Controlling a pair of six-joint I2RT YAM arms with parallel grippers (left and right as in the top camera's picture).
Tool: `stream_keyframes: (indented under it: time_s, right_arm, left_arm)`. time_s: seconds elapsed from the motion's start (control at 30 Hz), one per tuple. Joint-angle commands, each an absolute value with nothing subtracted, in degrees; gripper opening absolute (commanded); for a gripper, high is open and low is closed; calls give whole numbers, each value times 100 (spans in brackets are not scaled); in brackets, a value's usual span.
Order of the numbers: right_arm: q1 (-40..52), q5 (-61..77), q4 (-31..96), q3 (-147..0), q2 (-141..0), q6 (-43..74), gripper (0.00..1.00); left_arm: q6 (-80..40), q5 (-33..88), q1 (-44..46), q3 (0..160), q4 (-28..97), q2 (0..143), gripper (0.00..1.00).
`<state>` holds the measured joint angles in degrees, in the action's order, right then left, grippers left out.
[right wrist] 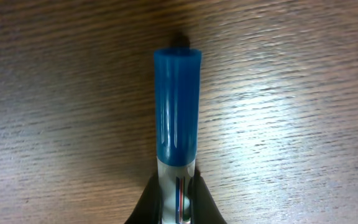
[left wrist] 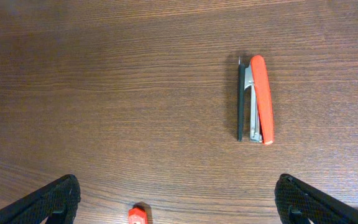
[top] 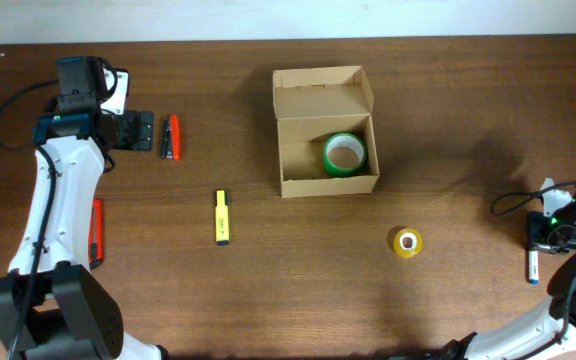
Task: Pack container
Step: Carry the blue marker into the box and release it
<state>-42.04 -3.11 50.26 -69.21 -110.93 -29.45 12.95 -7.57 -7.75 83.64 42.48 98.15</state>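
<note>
Upper left, the left jaws stand wide open, holding nothing, with a red stapler (top: 172,137) just beside them; a yellow highlighter (top: 222,217) lies lower down. The container (top: 323,92) sits upper centre on the table (top: 268,300), flap up, a green tape roll (top: 344,153) inside — well apart from both jaws. A yellow tape roll (top: 406,242) lies to its lower right. Far right, the right jaws are clenched on a blue-capped marker (right wrist: 178,106).

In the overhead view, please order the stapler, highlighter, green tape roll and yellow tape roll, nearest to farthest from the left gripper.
1. Red stapler, beside the left gripper.
2. Yellow highlighter, centre-left.
3. Green tape roll, inside the cardboard box.
4. Yellow tape roll, lower right.
</note>
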Motion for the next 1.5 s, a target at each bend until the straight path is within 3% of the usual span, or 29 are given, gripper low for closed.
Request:
stream_keyframes:
  time_s: [0.0, 0.57, 0.97, 1.3, 1.47]
  right_arm:
    - [-4278, -167, 5015, -7050, -11395, -2600, 4]
    - [-3767, 1037, 7282, -10645, -11382, -1249, 4]
    - [-1490, 888, 8156, -13600, -11382, -502, 4]
    - [231, 338, 7524, -13867, -11421, -635, 4]
    - [801, 344, 7758, -13867, -11664, -1485, 4]
  left_arm:
    - [1380, -779, -794, 8468, 4248, 9867, 100]
    - [1380, -779, -794, 8468, 4160, 9870, 99]
    - [1380, -781, -794, 8468, 4160, 9870, 100]
    - [1380, -779, -794, 8468, 4163, 9870, 100]
    - [1380, -779, -794, 8468, 4163, 9870, 100]
